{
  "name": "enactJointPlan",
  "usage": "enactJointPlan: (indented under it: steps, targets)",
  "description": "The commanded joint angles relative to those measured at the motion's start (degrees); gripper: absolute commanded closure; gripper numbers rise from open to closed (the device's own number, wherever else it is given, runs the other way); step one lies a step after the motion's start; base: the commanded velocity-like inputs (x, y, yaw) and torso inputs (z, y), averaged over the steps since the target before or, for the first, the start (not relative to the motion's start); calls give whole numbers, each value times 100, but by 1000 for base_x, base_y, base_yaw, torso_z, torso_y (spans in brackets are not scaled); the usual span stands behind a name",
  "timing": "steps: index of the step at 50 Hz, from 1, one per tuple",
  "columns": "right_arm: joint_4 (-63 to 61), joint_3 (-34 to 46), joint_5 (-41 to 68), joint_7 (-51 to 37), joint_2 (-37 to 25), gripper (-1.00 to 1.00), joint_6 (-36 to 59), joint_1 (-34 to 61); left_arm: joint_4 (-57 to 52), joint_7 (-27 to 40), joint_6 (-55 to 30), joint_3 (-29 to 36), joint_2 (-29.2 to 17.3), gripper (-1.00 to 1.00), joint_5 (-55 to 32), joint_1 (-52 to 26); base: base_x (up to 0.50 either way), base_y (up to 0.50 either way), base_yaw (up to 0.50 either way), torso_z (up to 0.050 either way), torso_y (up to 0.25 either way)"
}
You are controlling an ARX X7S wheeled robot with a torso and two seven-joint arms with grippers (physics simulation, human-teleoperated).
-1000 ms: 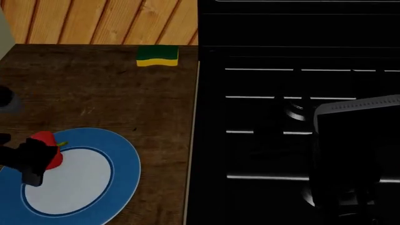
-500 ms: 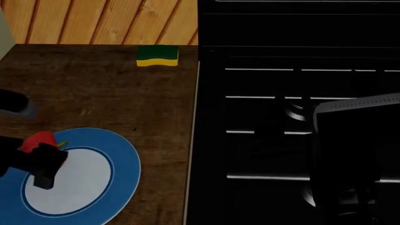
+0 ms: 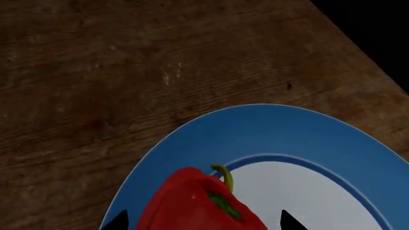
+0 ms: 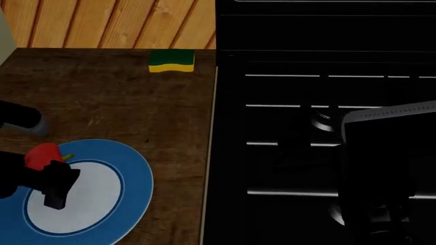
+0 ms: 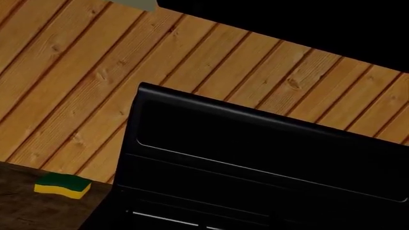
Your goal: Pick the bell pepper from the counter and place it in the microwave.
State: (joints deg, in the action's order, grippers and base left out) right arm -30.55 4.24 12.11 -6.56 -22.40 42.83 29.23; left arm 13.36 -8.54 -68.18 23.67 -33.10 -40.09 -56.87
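Note:
The red bell pepper [image 4: 42, 154] with its green stem lies on the left rim of a blue plate [image 4: 129, 168] on the dark wood counter [image 4: 136, 102]. In the left wrist view the pepper [image 3: 198, 206] sits between my two dark fingertips [image 3: 118, 221], with a gap on each side. My left gripper [image 4: 56, 185] is open around the pepper, over the plate [image 3: 332, 143]. My right arm [image 4: 385, 168] hangs dark over the stove, and its fingers cannot be made out. The microwave is out of view.
A green-and-yellow sponge [image 4: 171, 60] lies at the back of the counter by the wooden wall, and also shows in the right wrist view [image 5: 62, 185]. The black stove top [image 4: 320, 127] fills the right side. Another dark part of my left arm [image 4: 20, 117] reaches in at the left edge.
My left gripper has moved right and toward the near edge over the plate, uncovering more of the pepper. The right arm has not moved.

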Motion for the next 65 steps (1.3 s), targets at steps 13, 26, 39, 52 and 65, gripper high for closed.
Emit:
enactJointPlan:
  steps: [13,26,39,52,65]
  targets:
    - [95,-35,-31,61,31,-100,-29,51,38,-139,288,-52,14,100,-35,44,0,0,0,0,0]
    - [71,-80,15,47,32,-100,-73,33,-1033,492,571,-1088,50,100,-522,286,0,0,0,0,0]
    - [-29,-160,68,14,18,-100,-85,-49,-1700,1109,1715,-1738,382,100,-310,832,0,0,0,0,1]
    - [35,-138,82,15,21,-100,-166,-46,-1757,1281,2578,-1915,639,100,2,1240,0,0,0,0,0]
    - [56,-147,97,-16,21,-100,-186,-38,-1596,1356,2732,-1971,790,100,5,1369,0,0,0,0,0]
